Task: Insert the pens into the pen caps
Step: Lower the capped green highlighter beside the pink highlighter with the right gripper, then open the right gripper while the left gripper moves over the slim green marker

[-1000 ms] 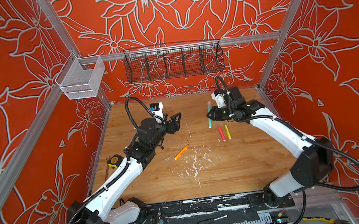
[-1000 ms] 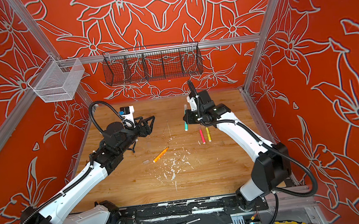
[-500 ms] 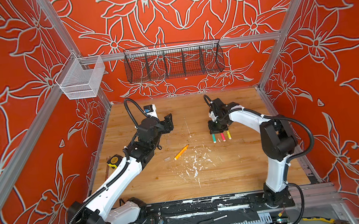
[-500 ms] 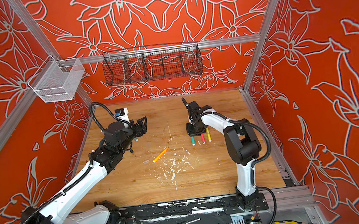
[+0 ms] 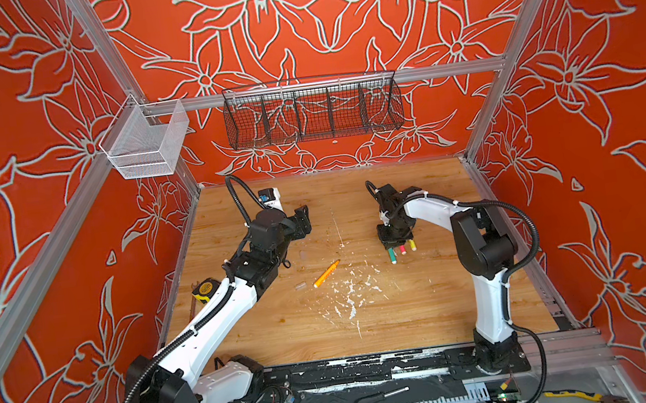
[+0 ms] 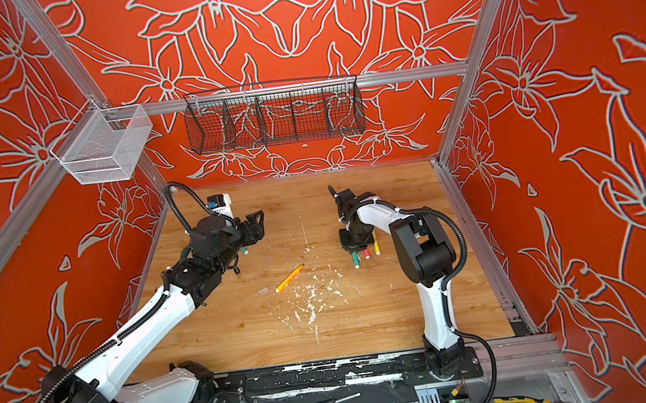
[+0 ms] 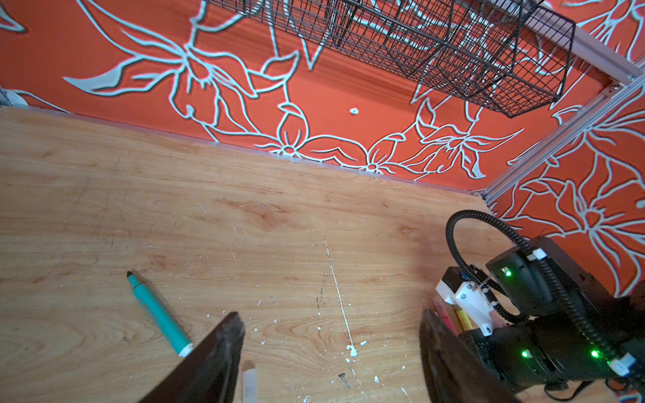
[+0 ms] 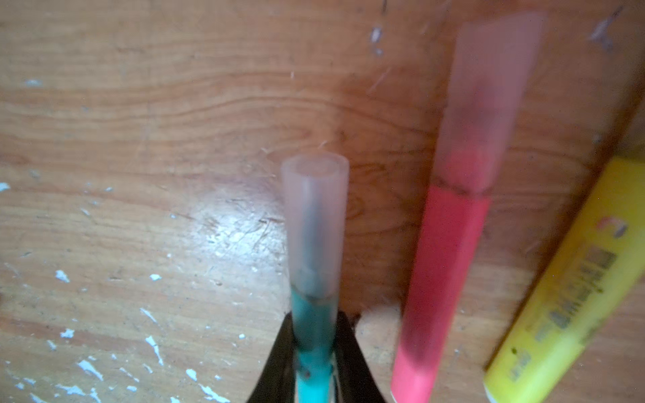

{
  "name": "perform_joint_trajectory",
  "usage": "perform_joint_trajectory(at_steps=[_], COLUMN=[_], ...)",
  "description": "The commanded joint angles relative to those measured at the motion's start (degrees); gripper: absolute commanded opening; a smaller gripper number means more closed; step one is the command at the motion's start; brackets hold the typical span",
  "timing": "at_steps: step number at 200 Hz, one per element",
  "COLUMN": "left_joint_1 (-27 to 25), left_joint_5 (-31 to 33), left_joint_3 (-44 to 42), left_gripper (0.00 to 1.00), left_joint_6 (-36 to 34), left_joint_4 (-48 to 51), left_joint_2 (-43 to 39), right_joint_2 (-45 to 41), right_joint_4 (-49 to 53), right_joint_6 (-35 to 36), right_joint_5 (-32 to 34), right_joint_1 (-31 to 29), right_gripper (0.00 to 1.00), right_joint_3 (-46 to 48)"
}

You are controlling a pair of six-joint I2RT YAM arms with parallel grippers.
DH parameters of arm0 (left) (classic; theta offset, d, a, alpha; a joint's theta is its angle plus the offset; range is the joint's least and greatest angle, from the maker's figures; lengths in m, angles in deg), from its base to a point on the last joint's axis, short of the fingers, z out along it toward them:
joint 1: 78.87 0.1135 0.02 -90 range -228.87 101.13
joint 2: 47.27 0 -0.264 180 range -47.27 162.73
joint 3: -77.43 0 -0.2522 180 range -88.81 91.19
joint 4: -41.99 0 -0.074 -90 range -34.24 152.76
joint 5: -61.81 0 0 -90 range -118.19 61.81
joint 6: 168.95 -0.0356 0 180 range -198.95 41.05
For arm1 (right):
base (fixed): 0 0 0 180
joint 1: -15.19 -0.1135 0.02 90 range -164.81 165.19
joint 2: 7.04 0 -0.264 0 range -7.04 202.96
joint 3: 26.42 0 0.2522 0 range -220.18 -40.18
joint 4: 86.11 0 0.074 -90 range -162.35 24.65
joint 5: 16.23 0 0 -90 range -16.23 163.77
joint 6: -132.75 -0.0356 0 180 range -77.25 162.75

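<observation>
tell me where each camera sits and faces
Top views: high in front, looking down toward the back wall; both whole arms, left gripper, right gripper.
Left wrist: just above the table, facing obliquely to the back wall; own open fingers, right arm.
Right wrist: close above the table, looking down; own fingers clamping the capped teal pen.
Shared: pink pen and yellow pen, right wrist and top views.
</observation>
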Motion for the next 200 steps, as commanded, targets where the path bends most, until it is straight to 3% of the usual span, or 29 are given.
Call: perform_joint_trajectory(at_steps=[1, 101, 141, 171, 200], left_joint_1=[0.45, 0.54, 1.16, 3.58, 10.13], left_joint_5=[0.21, 1.24, 2.68, 5.10, 4.48], left_joint_3=[1.76, 2.02, 2.74, 5.56, 10.96], left_gripper=[0.77, 0.77, 0.78, 0.78, 0.78], left_joint_6=[0.81, 0.42, 0.55, 5.21, 16.11], left_joint_4=[0.86, 1.48, 3.16, 9.24, 21.87], left_joint_2=[0.47, 1.16, 2.48, 6.36, 14.01], right_joint_2=[1.72, 0.89, -4.48, -9.92, -15.91], right_joint_4=[1.50, 1.49, 2.20, 3.23, 2.40], right_joint_6=[-0.23, -1.96, -2.22, -1.98, -1.99], right_joint_5=[1.80, 1.99, 1.46, 2.22, 1.52], right_joint_1=[0.12, 0.12, 0.01, -1.00, -2.37], right_gripper=[0.13, 0.27, 0.32, 0.35, 0.36], right_joint_3=[-1.69, -2.61, -3.65, -5.10, -3.77])
